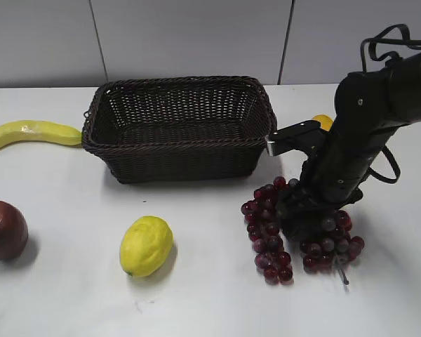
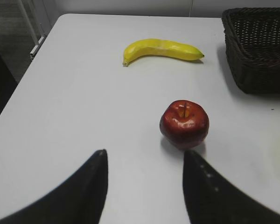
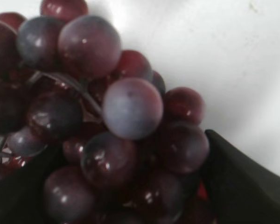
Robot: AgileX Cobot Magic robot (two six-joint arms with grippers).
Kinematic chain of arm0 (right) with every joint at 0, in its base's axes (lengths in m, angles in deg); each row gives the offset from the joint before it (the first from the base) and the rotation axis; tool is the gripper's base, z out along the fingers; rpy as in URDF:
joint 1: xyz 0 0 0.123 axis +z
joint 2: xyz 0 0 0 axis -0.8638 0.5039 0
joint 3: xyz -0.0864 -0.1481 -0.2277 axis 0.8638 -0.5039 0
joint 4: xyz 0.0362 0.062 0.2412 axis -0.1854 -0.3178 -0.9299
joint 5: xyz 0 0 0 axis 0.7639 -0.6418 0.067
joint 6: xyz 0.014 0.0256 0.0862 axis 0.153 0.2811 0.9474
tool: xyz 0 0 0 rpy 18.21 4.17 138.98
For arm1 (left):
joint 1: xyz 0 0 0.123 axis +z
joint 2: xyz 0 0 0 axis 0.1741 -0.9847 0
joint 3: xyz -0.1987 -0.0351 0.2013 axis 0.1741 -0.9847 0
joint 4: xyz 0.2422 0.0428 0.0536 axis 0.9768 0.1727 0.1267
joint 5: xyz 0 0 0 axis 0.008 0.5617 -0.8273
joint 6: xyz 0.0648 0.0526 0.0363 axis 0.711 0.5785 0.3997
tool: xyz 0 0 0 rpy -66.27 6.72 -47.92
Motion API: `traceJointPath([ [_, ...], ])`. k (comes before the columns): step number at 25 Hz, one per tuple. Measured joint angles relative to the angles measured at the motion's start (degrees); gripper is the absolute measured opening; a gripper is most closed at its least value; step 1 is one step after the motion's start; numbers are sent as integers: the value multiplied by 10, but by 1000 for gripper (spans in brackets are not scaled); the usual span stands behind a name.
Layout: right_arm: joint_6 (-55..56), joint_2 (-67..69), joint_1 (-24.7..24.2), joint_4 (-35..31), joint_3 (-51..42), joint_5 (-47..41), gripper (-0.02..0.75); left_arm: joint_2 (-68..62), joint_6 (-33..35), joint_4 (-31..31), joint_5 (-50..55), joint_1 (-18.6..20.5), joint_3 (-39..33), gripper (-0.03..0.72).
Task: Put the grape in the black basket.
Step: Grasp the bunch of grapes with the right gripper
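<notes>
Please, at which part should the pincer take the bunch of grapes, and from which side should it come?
Probably from above, closing on the thick middle of the grapes. The bunch lies flat and wide on the table, and its stem is thin. The right pincer is already down on it there.

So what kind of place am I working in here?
Probably a lab or test bench, not a kitchen: a bare white table, a plain panelled wall, and staged fruit around the black basket.

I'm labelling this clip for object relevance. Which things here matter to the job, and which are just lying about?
Part of the job:
grape
black basket
right gripper, down on the bunch

Just lying about:
lemon
apple
banana
left gripper, open over bare table
</notes>
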Motion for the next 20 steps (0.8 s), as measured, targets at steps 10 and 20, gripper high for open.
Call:
traceJointPath([
  [10,-1,4,0,-4,1,-3,305,0,0,0,0,0,0,489],
  [20,-10,-14,0,-4,5,-24,299,0,0,0,0,0,0,489],
])
